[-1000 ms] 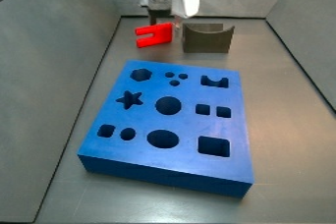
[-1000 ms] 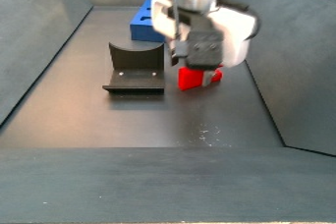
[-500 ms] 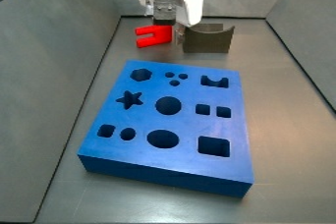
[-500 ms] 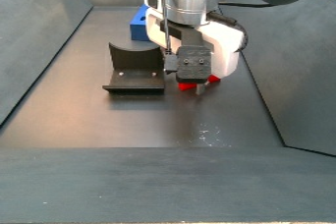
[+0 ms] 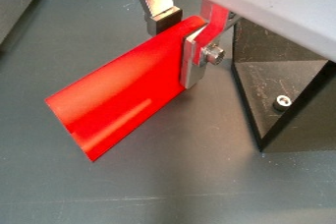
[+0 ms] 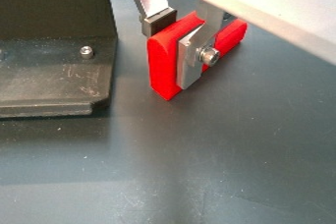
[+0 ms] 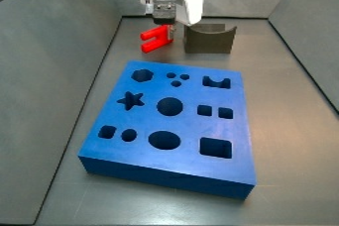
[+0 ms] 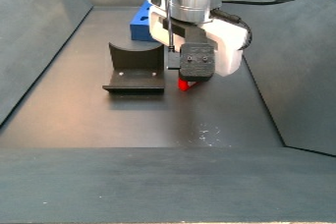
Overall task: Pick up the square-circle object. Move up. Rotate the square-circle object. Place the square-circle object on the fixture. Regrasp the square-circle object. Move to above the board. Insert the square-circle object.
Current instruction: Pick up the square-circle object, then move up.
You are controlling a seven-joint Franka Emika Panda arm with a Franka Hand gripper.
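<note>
One square-circle object (image 5: 118, 105) is clamped between two fingers (image 5: 197, 51) of the gripper (image 7: 161, 17) | one fixture (image 7: 208, 39) at 3 o'clock | one board (image 7: 172, 121)

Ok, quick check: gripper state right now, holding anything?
Gripper: shut on the square-circle object, beside the fixture.

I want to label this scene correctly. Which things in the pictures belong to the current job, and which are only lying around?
Belonging to the job:
square-circle object, between the fingers of the gripper
fixture, beside it
board, nearer in a side view

Lying around:
nothing else on the floor
</note>
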